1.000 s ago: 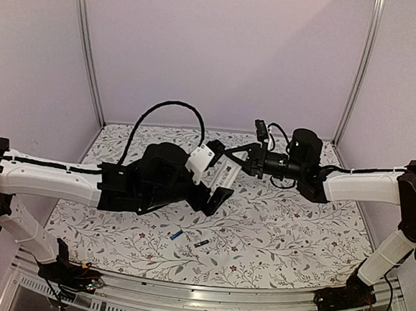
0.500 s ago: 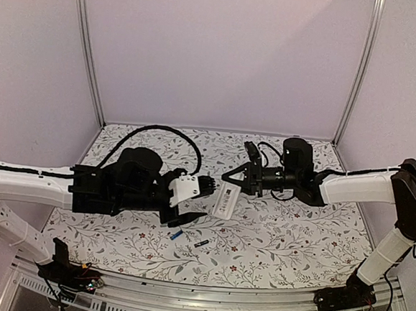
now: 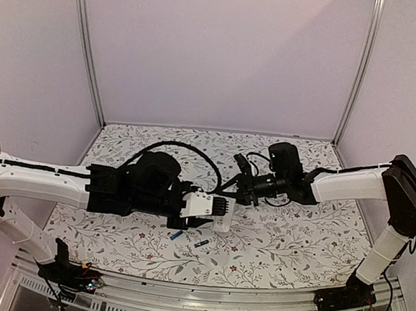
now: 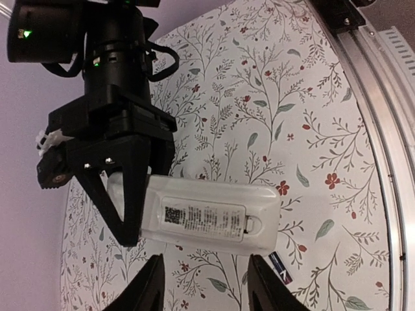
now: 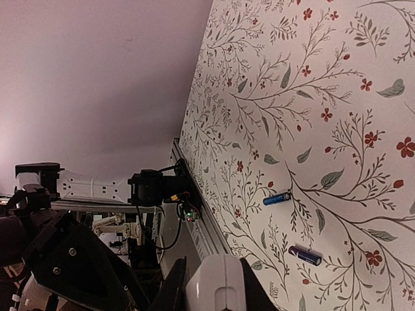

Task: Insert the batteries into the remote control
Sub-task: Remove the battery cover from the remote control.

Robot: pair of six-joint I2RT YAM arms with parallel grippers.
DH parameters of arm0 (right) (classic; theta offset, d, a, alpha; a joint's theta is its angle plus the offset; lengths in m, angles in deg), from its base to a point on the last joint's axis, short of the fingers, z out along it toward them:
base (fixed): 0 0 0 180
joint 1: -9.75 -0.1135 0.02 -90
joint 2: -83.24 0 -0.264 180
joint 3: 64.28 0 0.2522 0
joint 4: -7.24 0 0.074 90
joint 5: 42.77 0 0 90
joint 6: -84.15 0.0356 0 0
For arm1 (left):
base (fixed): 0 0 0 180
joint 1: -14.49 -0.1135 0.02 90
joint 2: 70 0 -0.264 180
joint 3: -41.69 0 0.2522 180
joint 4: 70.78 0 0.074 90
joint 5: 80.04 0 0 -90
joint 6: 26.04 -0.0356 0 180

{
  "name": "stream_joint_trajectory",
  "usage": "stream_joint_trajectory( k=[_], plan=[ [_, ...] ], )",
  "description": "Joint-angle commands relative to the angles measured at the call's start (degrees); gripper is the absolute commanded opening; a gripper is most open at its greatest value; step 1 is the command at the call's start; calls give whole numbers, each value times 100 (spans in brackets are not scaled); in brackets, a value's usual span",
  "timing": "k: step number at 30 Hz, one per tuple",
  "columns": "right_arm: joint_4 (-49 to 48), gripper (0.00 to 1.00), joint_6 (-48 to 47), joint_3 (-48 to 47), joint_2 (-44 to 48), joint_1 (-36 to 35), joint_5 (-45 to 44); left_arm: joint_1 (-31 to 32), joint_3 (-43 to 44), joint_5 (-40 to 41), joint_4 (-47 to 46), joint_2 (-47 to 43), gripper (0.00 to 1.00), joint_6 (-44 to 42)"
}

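Observation:
The remote control (image 4: pixel 211 217), a slim white bar, hangs over the table with its labelled back facing the left wrist camera. My right gripper (image 5: pixel 213 288) is shut on one end of it (image 5: pixel 220 278). My left gripper (image 4: pixel 207 288) sits just short of the remote's long edge, jaws apart and touching nothing. In the top view the remote (image 3: pixel 223 220) lies between the left gripper (image 3: pixel 220 208) and the right gripper (image 3: pixel 235 194). The batteries lie loose on the cloth below: a blue one (image 3: pixel 176 234) (image 5: pixel 277 198) and a dark one (image 3: pixel 201 243) (image 5: pixel 305 255) (image 4: pixel 280 267).
A floral cloth (image 3: pixel 295 234) covers the table. An aluminium rail (image 4: pixel 382 129) runs along the near edge, with an arm base and its wiring (image 5: pixel 159 188) by it. Lilac walls and metal posts (image 3: pixel 86 52) close in the back and sides.
Both arms have come lower and nearer the table's middle. The right gripper brought the remote down and left. The left gripper moved up to the remote and its jaws narrowed.

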Motion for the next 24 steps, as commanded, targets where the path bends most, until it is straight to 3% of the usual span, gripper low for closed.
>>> stream_joint_trajectory(
  k=[1,24],
  plan=[
    [202,0,-123,-233,-131,-98,98,96,244,-364,262,215,43,-179],
    [287,0,-200,-417,-206,-273,164,158,508,-281,385,660,47,-167]
  ],
)
